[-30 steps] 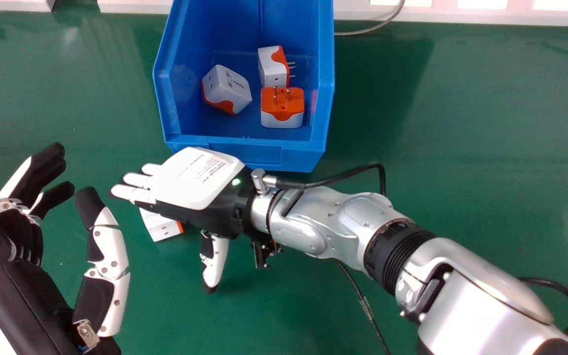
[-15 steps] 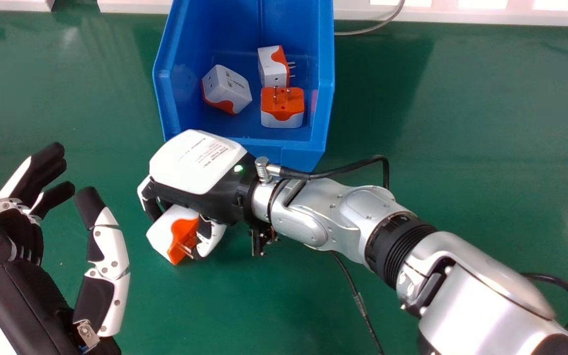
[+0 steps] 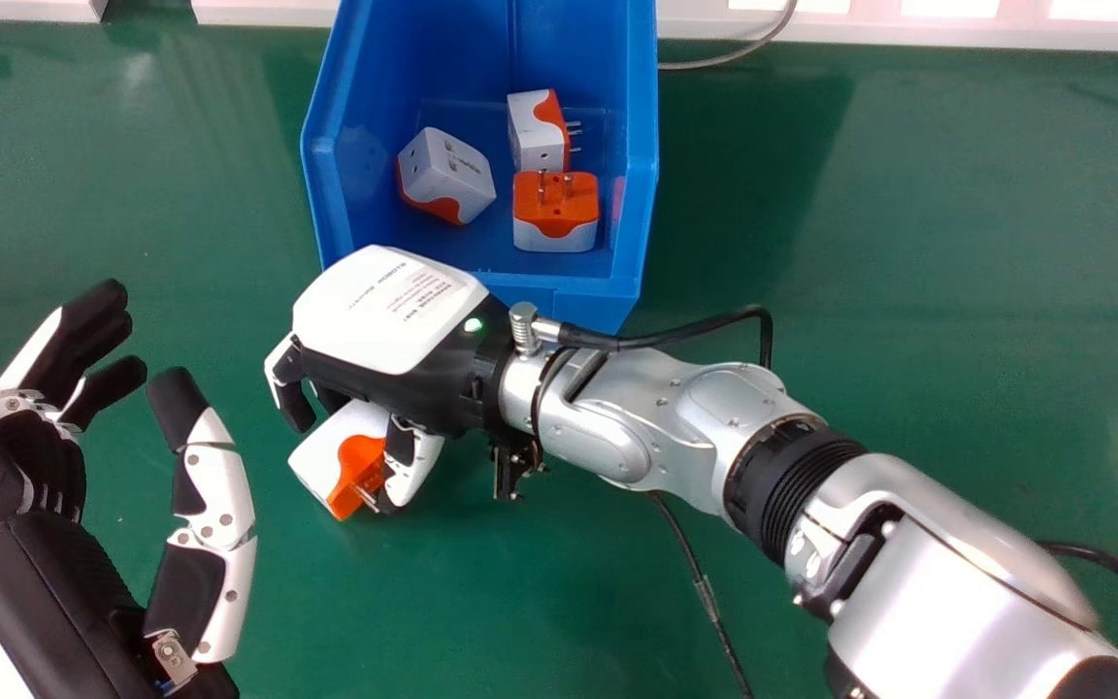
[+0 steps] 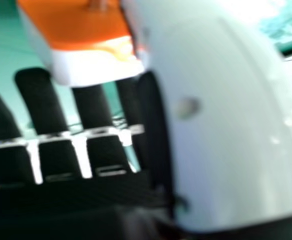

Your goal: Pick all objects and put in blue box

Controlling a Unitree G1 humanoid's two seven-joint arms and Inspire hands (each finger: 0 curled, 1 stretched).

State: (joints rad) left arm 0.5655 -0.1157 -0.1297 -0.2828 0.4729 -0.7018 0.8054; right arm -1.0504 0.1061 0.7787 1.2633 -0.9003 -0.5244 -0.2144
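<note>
One white-and-orange adapter [image 3: 331, 451], prongs [image 3: 367, 498] sideways, is near the blue box [image 3: 639, 214] holding three more adapters [image 3: 555, 216].

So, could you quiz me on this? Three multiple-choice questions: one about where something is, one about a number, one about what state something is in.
1. Where is the plug adapter outside the blue box?
A) Behind the box
B) On the box's rim
C) Between the fingers and thumb of the right robot hand

2. How many plug adapters show in the box?
A) Two
B) Three
C) Five

3. What is the left robot hand holding?
A) Nothing
B) An adapter
C) The box's rim

Key:
1: C, curled fingers are on one side of it, the thumb on another.
2: B, a left adapter, a near right adapter and a far right adapter.
3: A, the gap between its fingers and thumb shows only table.
</note>
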